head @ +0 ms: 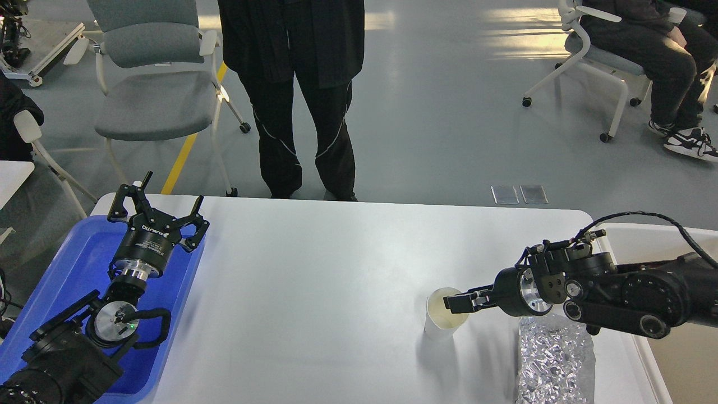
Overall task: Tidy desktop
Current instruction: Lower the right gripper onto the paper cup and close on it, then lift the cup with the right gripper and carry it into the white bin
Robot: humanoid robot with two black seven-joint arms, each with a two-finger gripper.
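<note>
Crumpled foil bag (554,362) lies at the near right edge of the desktop (336,269). Just left, the right gripper (459,303) pinches a paper cup (444,321) by its rim. Over the blue tray (78,252) (left edge), the left gripper (160,210) is spread, empty.
</note>
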